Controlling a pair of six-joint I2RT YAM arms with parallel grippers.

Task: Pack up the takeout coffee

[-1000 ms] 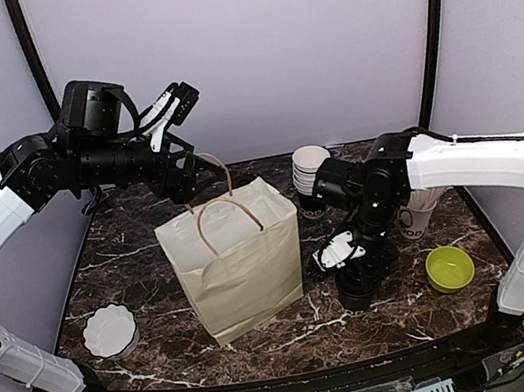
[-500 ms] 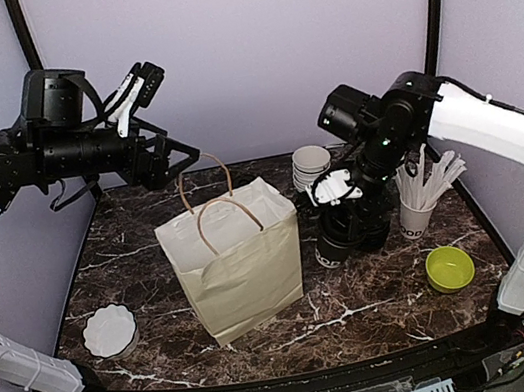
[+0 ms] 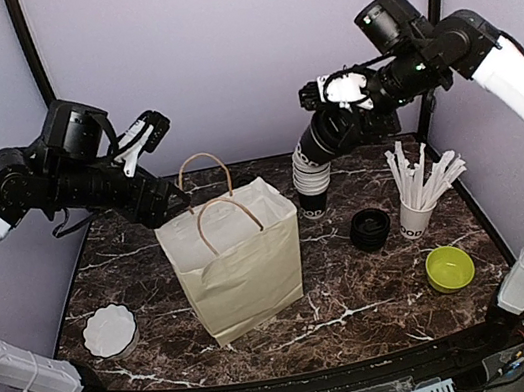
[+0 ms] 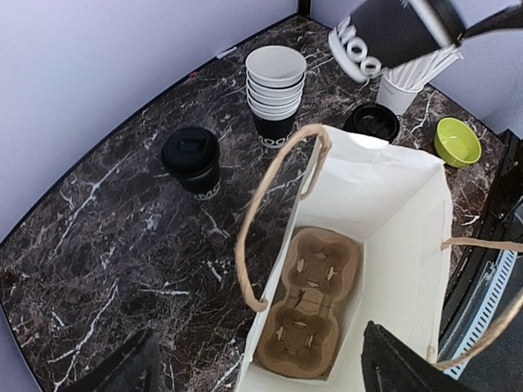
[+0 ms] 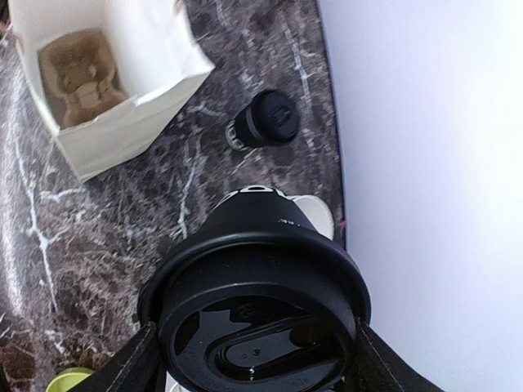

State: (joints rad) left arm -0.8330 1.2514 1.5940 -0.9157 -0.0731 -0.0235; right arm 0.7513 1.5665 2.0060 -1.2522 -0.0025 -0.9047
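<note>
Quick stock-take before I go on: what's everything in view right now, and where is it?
Paper bag: one, tan, mid-table, open.
Cup carrier: one, brown, bag's bottom, empty.
Lidded cups: two, white and black; one held in the air, the other standing behind the bag.
Open cups: one stack, back of table.
Lids: black pile, right of bag.
Cup of sticks: one, right.
Bowl: one, green, near right.
Dish: one, white, near left.
Table: dark marble.
Left gripper: open, over bag's mouth.
Right gripper: shut on the raised cup.
</note>
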